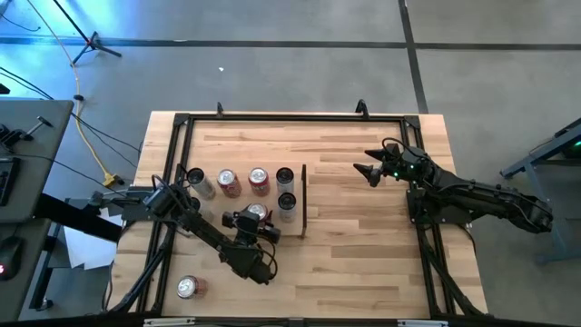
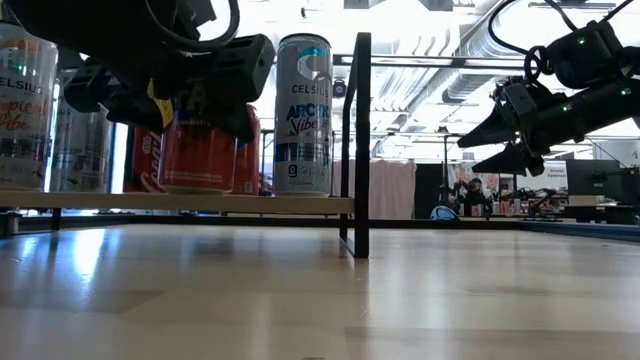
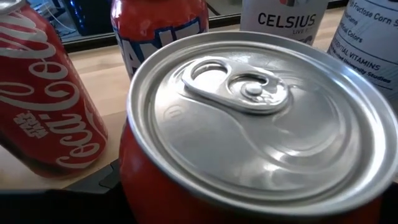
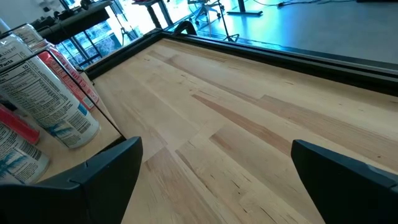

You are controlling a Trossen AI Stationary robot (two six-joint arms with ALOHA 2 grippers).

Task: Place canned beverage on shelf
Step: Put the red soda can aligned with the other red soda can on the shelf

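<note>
1. My left claw (image 1: 255, 223) is over the shelf (image 1: 238, 208), near its front edge, and the can (image 1: 257, 213) I am placing stands between its fingers. The right claw (image 1: 369, 170) is well apart, over bare table (image 1: 363, 236) beyond the shelf's dark upright strip (image 1: 303, 200).

2. The can is upright, its long axis vertical. My wrist camera looks down on its silver lid (image 3: 255, 118) with the pull tab showing, so the can sits just below and ahead of my wrist.

3. From table height the red can's base seems to rest on the shelf, though my fingers cover part of it and I cannot be sure it is fully down.

4. My left fingers sit on either side of the can, part-way open. I cannot tell whether they are pressing it or have let go.

5. My right claw is spread wide and empty, hovering above the table.

6. The relation that matters: the can is between my left claw's fingers, with other cans close by, a Coca-Cola can (image 3: 43, 106) and a red-and-blue can (image 3: 158, 28) toward the back edge, and a Celsius can (image 2: 302, 115) toward the strip. I judge the clear way out is straight up along the can's axis; a sideways pull could tip it or nudge a neighbour.

7. The left arm is far nearer; the right need not move.
</note>
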